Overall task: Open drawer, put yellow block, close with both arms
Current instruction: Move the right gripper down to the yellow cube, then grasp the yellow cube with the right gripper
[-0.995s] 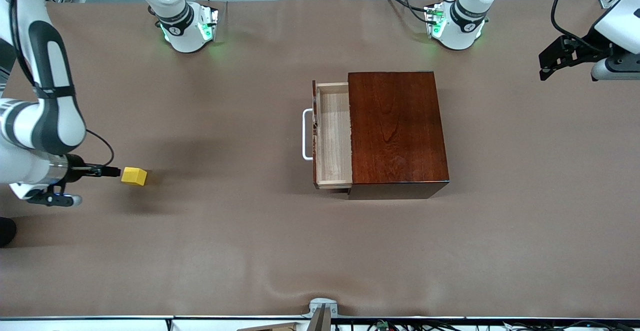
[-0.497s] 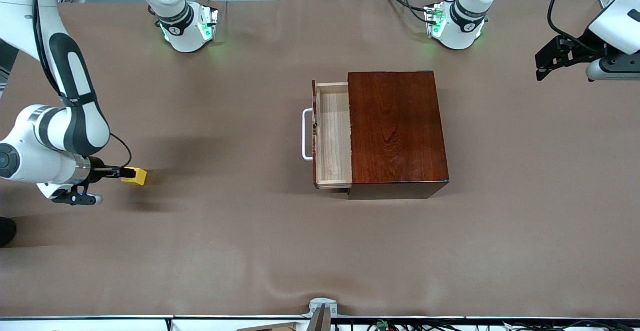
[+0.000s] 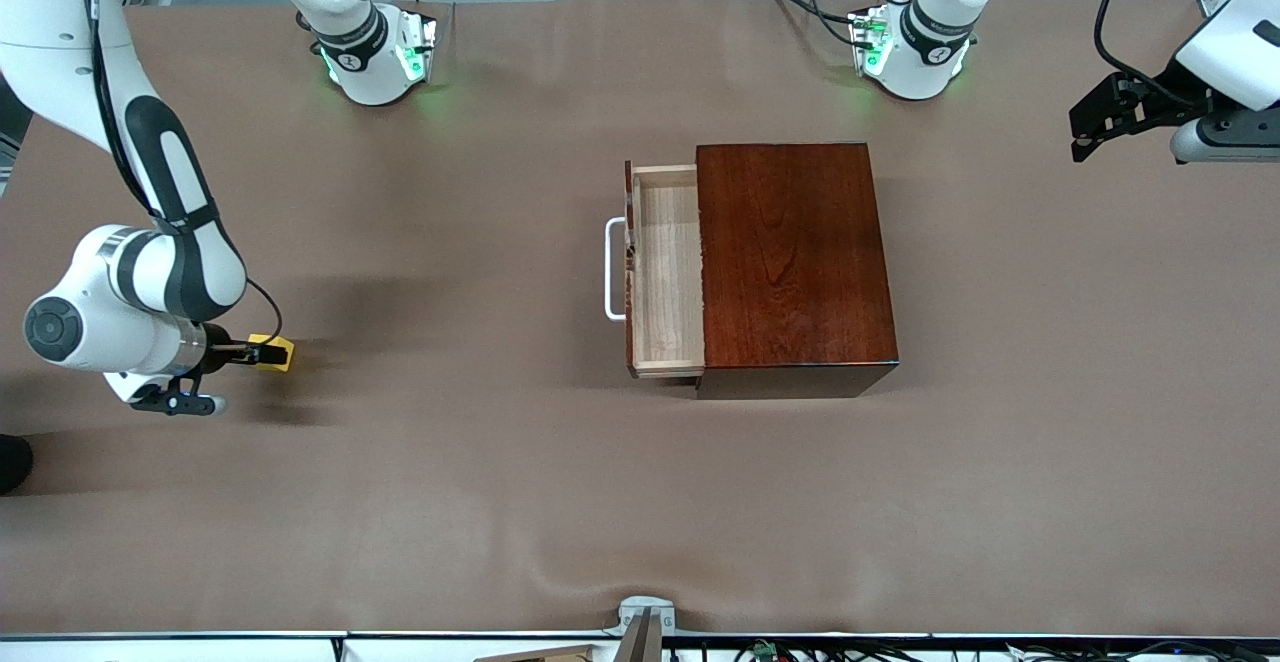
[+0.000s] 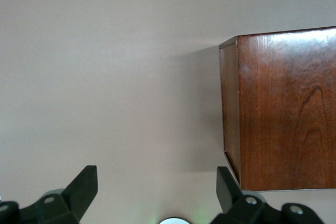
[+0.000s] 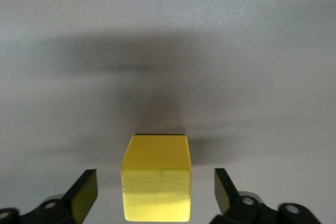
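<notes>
Since a second ago, the right gripper (image 3: 262, 353) has been lowered around the yellow block (image 3: 274, 352), so that only the block's end toward the drawer is now seen in the front view; the right arm's elbow has been swung toward the table's middle. In the right wrist view the block (image 5: 156, 184) is seen between the two fingers (image 5: 84, 195), which are spread wide with a gap left on each side and no contact made. The block rests on the table (image 3: 460, 482), toward the right arm's end, well apart from the box (image 3: 790, 257).

The left gripper (image 3: 1100, 122) has been shifted only slightly and is held over the left arm's end of the table; its fingers (image 4: 84, 187) are seen spread apart with nothing between them.

The drawer (image 3: 668, 272) is seen pulled partly out, unchanged, its pale unfinished wood tray set against a dark reddish front with a white U-shaped bar handle (image 3: 611, 269). The box is glossy, mahogany-coloured and square-edged, its grain visible. The block is a plain, matte, bright yellow cube. The table is covered in a smooth, dull brown sheet, faintly rippled.
</notes>
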Robot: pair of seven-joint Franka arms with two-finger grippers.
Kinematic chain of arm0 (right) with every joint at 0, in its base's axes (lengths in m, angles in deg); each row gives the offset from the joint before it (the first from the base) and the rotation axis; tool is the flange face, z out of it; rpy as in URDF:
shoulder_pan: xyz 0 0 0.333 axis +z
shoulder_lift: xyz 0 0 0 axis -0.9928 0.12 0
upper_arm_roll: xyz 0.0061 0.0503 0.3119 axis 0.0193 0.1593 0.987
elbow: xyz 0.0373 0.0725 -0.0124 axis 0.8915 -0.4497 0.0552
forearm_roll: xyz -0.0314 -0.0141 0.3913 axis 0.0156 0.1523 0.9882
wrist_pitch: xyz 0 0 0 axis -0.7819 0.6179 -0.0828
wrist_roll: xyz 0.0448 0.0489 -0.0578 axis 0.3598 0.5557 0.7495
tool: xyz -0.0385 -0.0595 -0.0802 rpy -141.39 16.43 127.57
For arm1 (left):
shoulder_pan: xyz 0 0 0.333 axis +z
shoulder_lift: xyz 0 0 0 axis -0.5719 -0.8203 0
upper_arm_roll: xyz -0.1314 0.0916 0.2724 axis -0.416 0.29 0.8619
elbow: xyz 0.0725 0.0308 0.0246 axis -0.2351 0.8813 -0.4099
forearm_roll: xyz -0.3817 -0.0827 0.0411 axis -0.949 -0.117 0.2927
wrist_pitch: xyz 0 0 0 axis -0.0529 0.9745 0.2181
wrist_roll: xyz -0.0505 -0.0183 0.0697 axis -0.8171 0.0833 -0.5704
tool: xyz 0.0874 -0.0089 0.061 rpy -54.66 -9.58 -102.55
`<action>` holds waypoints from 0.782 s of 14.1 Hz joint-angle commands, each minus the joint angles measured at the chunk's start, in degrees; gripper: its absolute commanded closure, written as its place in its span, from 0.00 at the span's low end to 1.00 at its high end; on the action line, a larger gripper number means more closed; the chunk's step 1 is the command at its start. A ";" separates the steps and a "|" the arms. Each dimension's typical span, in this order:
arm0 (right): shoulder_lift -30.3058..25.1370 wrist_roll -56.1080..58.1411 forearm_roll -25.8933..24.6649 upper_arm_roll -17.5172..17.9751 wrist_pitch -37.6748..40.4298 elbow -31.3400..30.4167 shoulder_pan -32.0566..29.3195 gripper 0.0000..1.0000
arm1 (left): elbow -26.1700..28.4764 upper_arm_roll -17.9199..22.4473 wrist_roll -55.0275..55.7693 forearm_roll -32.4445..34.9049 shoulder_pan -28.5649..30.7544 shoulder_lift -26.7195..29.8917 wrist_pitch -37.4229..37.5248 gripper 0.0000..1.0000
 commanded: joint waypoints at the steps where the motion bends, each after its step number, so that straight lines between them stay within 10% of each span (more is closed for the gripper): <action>1: -0.75 -0.17 -0.47 0.10 -0.81 -1.58 -0.01 0.51 | 0.72 -0.29 -0.72 0.35 -0.04 0.88 -0.70 0.00; 4: -0.92 -0.26 -0.38 0.10 -0.73 -1.67 -0.18 1.00 | 0.72 -0.29 -0.72 0.35 -0.04 0.88 -0.70 0.00; 11: -5.05 -0.44 0.41 0.36 5.32 0.51 0.08 1.00 | 0.63 -0.21 -0.63 0.35 -0.13 0.61 -1.14 0.00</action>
